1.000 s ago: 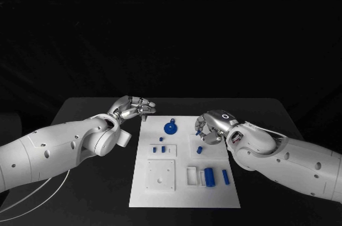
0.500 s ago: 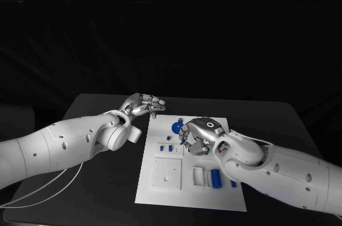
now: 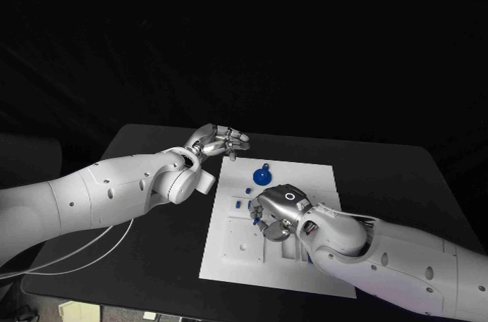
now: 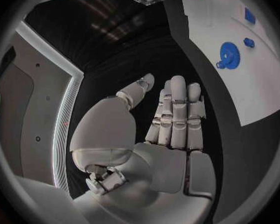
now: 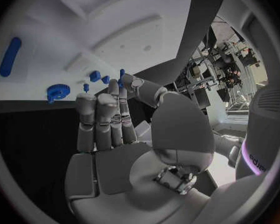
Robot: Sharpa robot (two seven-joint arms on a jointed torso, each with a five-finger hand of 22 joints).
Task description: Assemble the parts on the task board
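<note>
Two silver robot hands work over the black table (image 3: 152, 265). The left robot hand (image 3: 218, 139) hovers off the far left corner of the white rectangular task board (image 3: 305, 188); its wrist view shows the fingers straight and side by side, thumb apart, holding nothing. The right robot hand (image 3: 273, 211) hangs low over the middle of the board. Its wrist view shows fingers upright and close together, with a small blue part just at the thumb tip; whether the thumb pinches it or it merely lies behind on the board I cannot tell. A round blue gear-like part (image 3: 261, 175) lies on the far half of the board, and small blue pegs (image 3: 241, 203) sit left of the right hand.
</note>
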